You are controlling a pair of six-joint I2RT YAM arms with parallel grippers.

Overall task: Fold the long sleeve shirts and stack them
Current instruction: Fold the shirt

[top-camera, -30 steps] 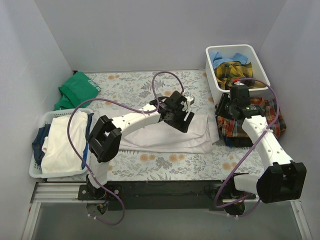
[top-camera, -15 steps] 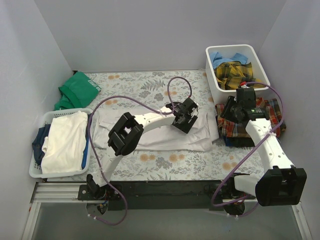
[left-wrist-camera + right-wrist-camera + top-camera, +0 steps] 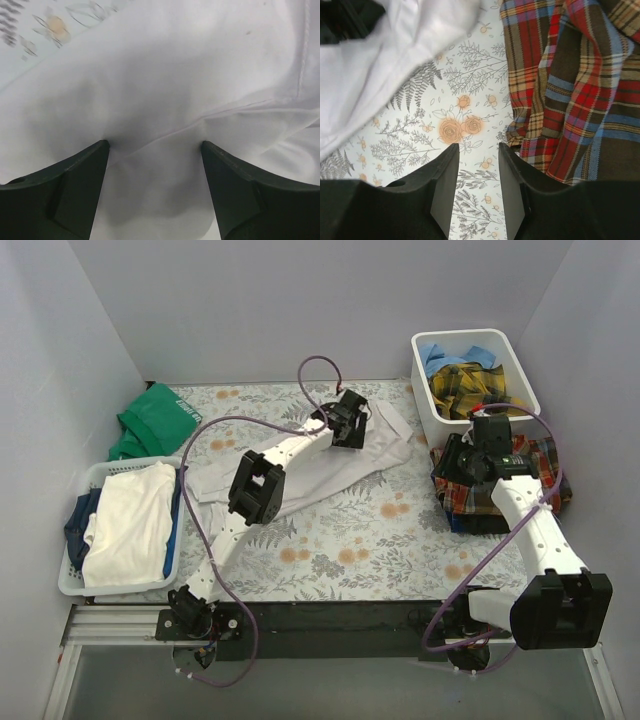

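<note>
Seen from above, your left gripper [image 3: 350, 422] reaches to the middle of the table's far edge. It bears down on the white shirt [image 3: 385, 445], which lies crumpled on a slant from the left middle of the table [image 3: 360, 530] toward the far right. Your right gripper [image 3: 460, 458] hovers near the right edge, at the left border of the red plaid shirt [image 3: 535, 475]. The yellow plaid shirt [image 3: 465, 385] and the blue shirt [image 3: 440, 355] wait in the white bin [image 3: 515, 350] at the far right corner. The near half of the table looks like the best room for spreading the white shirt flat. A laundry basket [image 3: 70, 580] crowds the left edge, a green cloth [image 3: 155, 420] fills the far left corner, and the bin hems in the far right, so pull toward yourself rather than away. From the left wrist, the fingers [image 3: 75, 175] stand wide, tips pressed into the white shirt with a loose ridge of cloth between them and nothing pinched. Close on a seam or hem, not on mid-panel, before you drag. From the right wrist, the fingers [image 3: 445, 190] stand narrowly apart and empty above bare table, just beside the red plaid shirt's edge. Keep that arm out of the white shirt's path.
</note>
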